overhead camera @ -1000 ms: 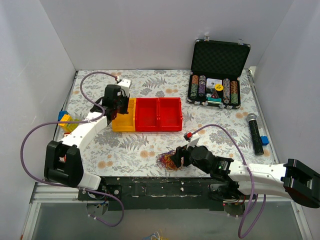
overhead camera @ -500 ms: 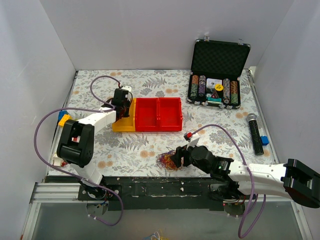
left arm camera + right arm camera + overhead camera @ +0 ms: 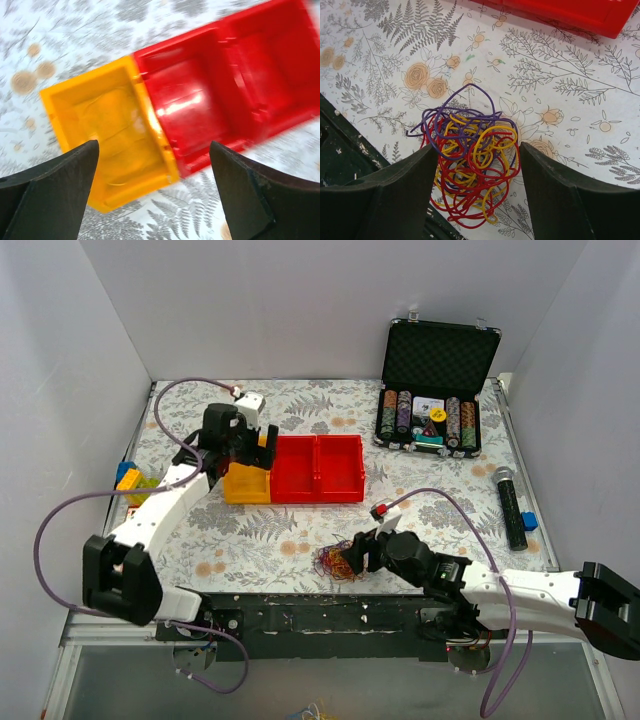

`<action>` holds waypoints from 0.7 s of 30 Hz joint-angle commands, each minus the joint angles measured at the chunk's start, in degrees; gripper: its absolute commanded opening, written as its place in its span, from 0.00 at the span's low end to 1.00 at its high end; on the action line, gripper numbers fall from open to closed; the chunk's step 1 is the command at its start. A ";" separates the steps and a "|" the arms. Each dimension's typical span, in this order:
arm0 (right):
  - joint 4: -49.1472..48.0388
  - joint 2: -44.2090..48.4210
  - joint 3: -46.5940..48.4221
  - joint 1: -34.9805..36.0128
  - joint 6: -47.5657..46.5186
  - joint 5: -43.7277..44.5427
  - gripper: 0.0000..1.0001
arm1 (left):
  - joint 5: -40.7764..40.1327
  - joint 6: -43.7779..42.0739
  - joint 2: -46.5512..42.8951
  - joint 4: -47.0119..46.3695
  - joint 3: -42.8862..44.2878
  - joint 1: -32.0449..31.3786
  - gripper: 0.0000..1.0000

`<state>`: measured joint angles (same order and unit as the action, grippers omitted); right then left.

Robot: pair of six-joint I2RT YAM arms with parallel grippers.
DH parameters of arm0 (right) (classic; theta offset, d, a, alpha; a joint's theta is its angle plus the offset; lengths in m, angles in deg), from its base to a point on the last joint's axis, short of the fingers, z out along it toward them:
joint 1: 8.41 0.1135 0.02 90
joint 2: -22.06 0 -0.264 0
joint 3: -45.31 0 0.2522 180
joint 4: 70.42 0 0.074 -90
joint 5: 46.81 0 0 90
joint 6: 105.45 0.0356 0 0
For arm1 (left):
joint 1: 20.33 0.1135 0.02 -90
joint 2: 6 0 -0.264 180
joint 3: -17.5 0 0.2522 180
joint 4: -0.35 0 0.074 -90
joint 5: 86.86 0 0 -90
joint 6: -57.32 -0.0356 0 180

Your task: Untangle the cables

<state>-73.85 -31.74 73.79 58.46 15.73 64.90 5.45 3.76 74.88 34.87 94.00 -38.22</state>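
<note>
Nearest, the cables (image 3: 470, 165) lie knotted by the near edge of the table (image 3: 290, 530), between the fingers of the right gripper (image 3: 477, 150), which is spread wide and empty. A careless drag could pull them overboard; open room lies farther in. Far left, the left gripper (image 3: 152, 150) hangs agape, empty, over the yellow bin (image 3: 100, 125).

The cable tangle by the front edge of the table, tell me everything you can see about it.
The cables form one loose, rounded clump of very thin, glossy wire loops in red, yellow and purple, with some orange. One purple loop arches out on the far side. The clump lies on the floral tablecloth close to the table's near edge, apart from the red bins. The right gripper hangs over it, open, one finger on either side; whether they touch the strands is unclear.
</note>
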 commanded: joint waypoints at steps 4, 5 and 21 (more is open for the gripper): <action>-1.88 2.21 1.36 0.19 -0.77 -0.18 0.65 | 21.95 -6.74 -13.47 4.56 -8.94 -14.42 0.93; -1.79 2.38 1.28 0.19 -0.77 -0.27 0.63 | 21.95 -6.48 -13.12 4.21 -10.43 -17.50 0.92; 1.37 8.63 -1.19 0.19 1.25 2.63 0.45 | 23.97 -14.03 0.15 2.36 -8.16 -30.62 0.89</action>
<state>-71.67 -23.42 73.05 58.46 16.27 65.69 26.89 -6.79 74.88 37.49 83.88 -66.62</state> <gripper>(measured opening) 0.457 0.898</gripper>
